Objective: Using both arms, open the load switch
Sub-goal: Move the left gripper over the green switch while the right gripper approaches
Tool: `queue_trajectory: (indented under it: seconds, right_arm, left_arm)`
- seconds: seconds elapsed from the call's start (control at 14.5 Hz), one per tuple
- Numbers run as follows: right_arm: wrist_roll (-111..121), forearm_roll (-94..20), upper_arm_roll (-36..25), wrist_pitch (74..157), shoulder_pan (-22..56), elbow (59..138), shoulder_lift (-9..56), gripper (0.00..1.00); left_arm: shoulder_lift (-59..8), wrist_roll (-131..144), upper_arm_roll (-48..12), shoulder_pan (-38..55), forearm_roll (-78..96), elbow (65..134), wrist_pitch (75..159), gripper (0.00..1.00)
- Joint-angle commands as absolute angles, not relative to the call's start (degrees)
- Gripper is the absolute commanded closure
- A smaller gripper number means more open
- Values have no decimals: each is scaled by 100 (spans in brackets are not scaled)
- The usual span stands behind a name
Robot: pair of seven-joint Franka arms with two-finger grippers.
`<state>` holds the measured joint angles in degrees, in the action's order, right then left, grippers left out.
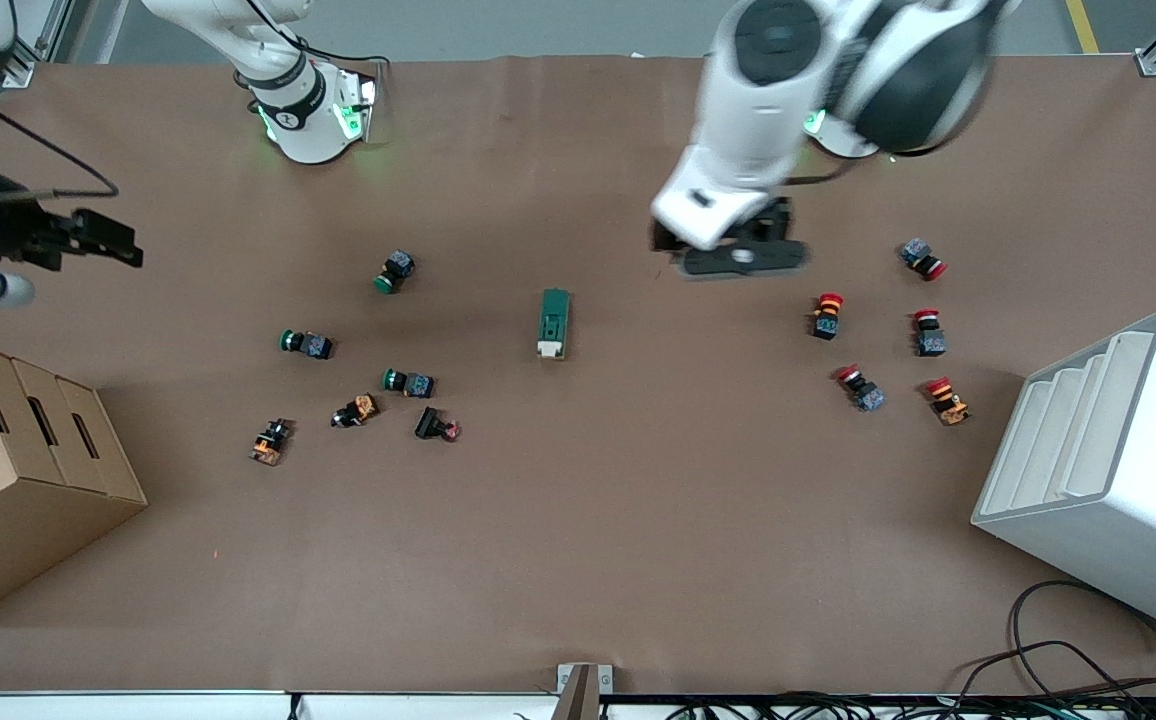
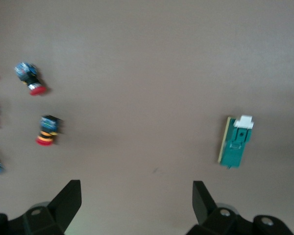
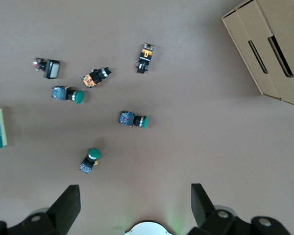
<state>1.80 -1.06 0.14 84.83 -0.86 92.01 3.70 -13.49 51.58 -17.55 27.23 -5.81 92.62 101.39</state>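
Nothing started: load switch [image 1: 554,323] lies untouched mid-frame.
Left pincer [image 1: 738,252] hovers upper right, right pincer [image 1: 103,238] upper left; both spread, empty.

No text, label, brand or number can be read on anything here. The right arm's base [image 1: 290,118] bears a small dark mark, perhaps a logo, too small to read.

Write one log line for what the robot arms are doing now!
left gripper: open, over bare table | right gripper: open, over right arm's end of table | load switch: untouched, mid-table
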Motion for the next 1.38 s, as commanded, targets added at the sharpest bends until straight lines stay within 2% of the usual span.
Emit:
queue_trajectory:
  seconds: [0.0, 0.28, 0.48, 0.76, 1.03, 1.31]
  right_arm:
    - [246, 79, 70, 8551, -176, 8737, 1133, 0]
    - [-296, -122, 123, 8700, -62, 8780, 1344, 0]
    - [-1666, -316, 202, 8841, 280, 8772, 1669, 0]
    - [-3774, -378, 606, 8956, 597, 8745, 2082, 0]
    - [-5962, -675, 633, 9298, 1317, 8667, 2626, 0]
    - [-7713, -1088, 642, 9491, 1871, 8025, 3522, 0]
  left_arm:
    - [-1932, 6587, -1740, 3434, -1115, 9202, 10659, 0]
    - [-2714, 8442, -1740, 4261, -2133, 9202, 11389, 0]
    - [-3276, 9612, -1740, 4701, -3151, 9185, 11759, 0]
    - [-4094, 11062, -1740, 5114, -4725, 9123, 12145, 0]
    - [-4534, 12661, -1740, 5519, -6377, 9228, 12322, 0]
    - [-4658, 13595, -1731, 5599, -8125, 9868, 12261, 0]
